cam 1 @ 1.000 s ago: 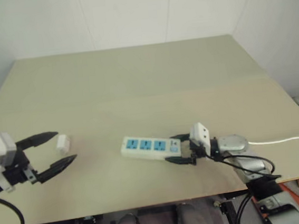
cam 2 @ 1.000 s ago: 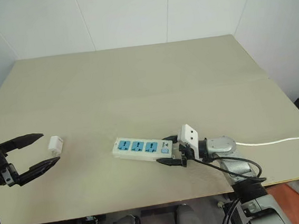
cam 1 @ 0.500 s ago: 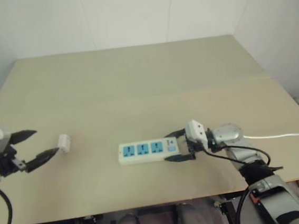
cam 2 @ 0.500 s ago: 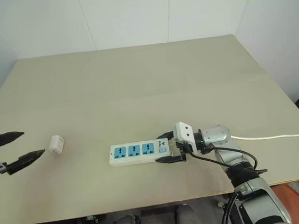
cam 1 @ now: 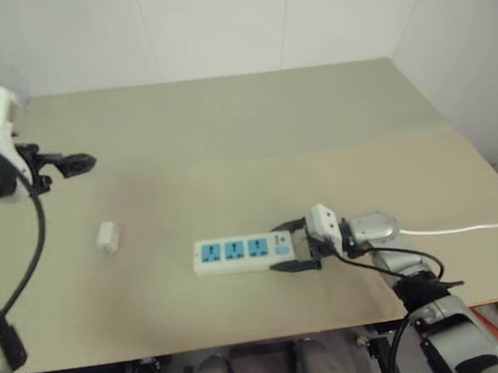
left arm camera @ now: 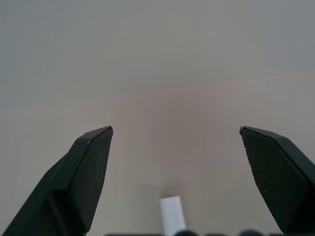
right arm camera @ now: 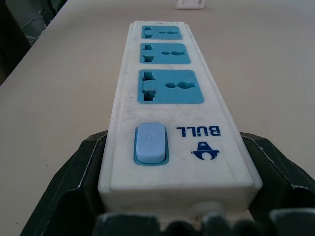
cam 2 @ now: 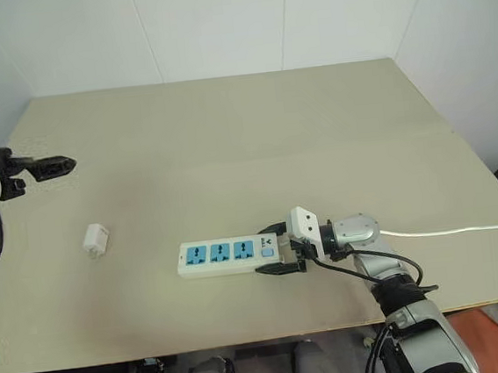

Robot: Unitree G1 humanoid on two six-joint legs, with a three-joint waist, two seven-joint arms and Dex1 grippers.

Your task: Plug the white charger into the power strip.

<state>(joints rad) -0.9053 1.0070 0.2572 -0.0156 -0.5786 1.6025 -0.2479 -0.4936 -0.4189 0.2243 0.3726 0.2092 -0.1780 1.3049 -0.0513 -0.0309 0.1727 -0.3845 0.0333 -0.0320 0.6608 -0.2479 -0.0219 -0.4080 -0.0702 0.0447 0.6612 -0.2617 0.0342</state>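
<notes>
While the white charger point(cam 1: 107, 237) lies loose on the surface point(cam 1: 252, 124), left of the power strip point(cam 1: 242, 252), the left gripper point(cam 1: 69, 165) hovers wide and empty, well apart. Right wrist view: right gripper point(right arm camera: 167, 162) clamps the strip's switch end. Charger looks light, rigid, slick; pinch its flat sides. No containers.

Soft, even, dim-to-moderate overhead light; faint shadows under objects on the worktop point(cam 1: 253, 133). Slightly hazy head views, softest at left edge. No glare. Wrist foregrounds blurred.
</notes>
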